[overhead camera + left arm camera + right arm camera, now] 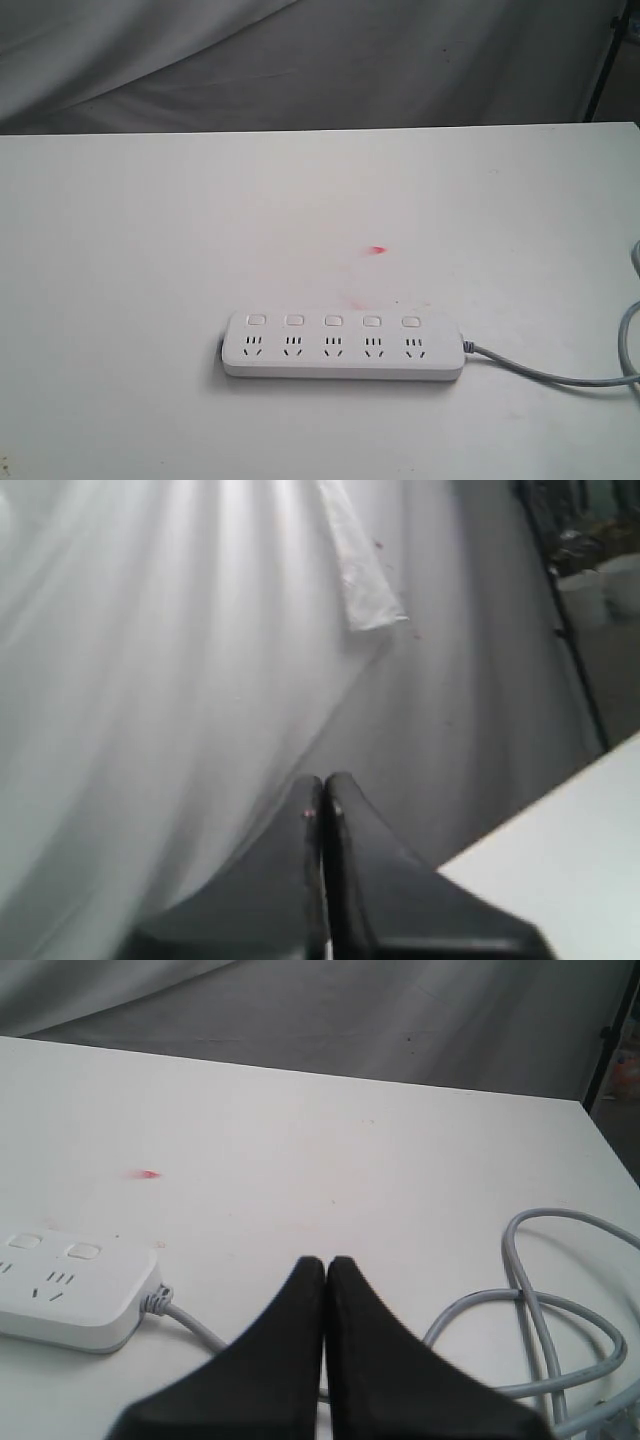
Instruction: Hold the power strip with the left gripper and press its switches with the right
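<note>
Left gripper (322, 784): its two black fingers are pressed together tip to tip with nothing between them. It hangs in front of a pale hanging cloth (150, 660), with only a corner of the table (560, 850) in its wrist view. It does not appear in the exterior view.

Table (150, 250): white and flat, with grey cloth (300, 60) behind its far edge.

Strip (343, 345): lies flat on the table, in the near half and about mid-width, long axis running left to right. No gripper touches it. The five switches (333, 321) form one row along its far edge, each above a set of sockets (331, 347). A small red mark (377, 250) sits on the table beyond the strip, apart from it.

Cord (560, 377): grey, it leaves the strip's right end and runs to the table's right edge. In the right wrist view it lies in loose loops (540, 1310).

Right gripper (325, 1263): black fingers closed against each other, empty. It stands near the strip's cord end (75, 1290) without touching it, and two switches (82, 1251) show there. It too is outside the exterior view.
</note>
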Robot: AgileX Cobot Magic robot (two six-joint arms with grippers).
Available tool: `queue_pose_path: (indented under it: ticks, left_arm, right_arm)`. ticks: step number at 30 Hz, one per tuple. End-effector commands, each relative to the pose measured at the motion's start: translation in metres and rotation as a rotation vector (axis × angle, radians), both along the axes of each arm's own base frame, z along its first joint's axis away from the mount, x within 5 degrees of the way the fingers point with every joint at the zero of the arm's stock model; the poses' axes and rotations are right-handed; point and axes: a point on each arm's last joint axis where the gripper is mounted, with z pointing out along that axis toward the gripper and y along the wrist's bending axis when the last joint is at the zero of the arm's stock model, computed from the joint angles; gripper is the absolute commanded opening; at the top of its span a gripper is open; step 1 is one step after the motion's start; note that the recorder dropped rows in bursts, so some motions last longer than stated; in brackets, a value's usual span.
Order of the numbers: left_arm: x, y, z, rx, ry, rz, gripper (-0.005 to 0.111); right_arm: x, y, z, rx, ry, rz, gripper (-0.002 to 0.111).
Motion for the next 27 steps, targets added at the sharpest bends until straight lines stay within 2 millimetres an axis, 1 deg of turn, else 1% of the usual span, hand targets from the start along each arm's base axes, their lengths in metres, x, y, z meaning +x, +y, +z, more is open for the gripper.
queue_pose_path:
  ticks: [1, 4, 5, 6, 8, 11, 12, 13, 16, 19, 23, 27]
  left_arm:
    - [-0.041, 0.032, 0.001, -0.157, -0.103, 0.213, 0.0]
    - [-0.062, 0.042, -0.003, -0.177, -0.168, 0.3, 0.0]
    - [-0.074, 0.046, -0.007, -0.181, -0.204, 0.349, 0.0]
    - [-0.08, 0.048, -0.009, -0.182, -0.222, 0.37, 0.0]
    - [-0.1, 0.051, -0.02, -0.199, -0.281, 0.416, 0.0]
    - [-0.12, 0.052, -0.037, -0.241, -0.336, 0.441, 0.0]
    - [-0.125, 0.054, -0.046, -0.272, -0.35, 0.463, 0.0]
    - [-0.129, 0.056, -0.051, -0.295, -0.363, 0.477, 0.0]
    - [-0.135, 0.059, -0.074, -0.343, -0.37, 0.51, 0.0]
    - [-0.137, 0.06, -0.086, -0.345, -0.372, 0.519, 0.0]
    - [-0.142, 0.059, -0.097, -0.353, -0.389, 0.518, 0.0]
    - [-0.142, 0.06, -0.097, -0.356, -0.389, 0.522, 0.0]
  right_arm:
    - [0.0, 0.0, -0.001, -0.007, -0.003, 0.007, 0.0]
    - [0.0, 0.0, -0.001, -0.007, -0.003, 0.007, 0.0]
    - [0.0, 0.0, -0.001, -0.007, -0.003, 0.007, 0.0]
    - [0.0, 0.0, -0.001, -0.007, -0.003, 0.007, 0.0]
    - [0.0, 0.0, -0.001, -0.005, -0.003, 0.006, 0.0]
    - [0.0, 0.0, -0.001, -0.005, -0.003, 0.006, 0.0]
    - [0.0, 0.0, -0.001, -0.005, -0.003, 0.006, 0.0]
    - [0.0, 0.0, -0.001, -0.005, -0.003, 0.006, 0.0]
    - [0.0, 0.0, -0.001, -0.005, -0.003, 0.006, 0.0]
    - [0.0, 0.0, -0.001, -0.005, -0.003, 0.006, 0.0]
    - [0.0, 0.0, -0.001, -0.005, -0.003, 0.006, 0.0]
    - [0.0, 0.0, -0.001, -0.005, -0.003, 0.006, 0.0]
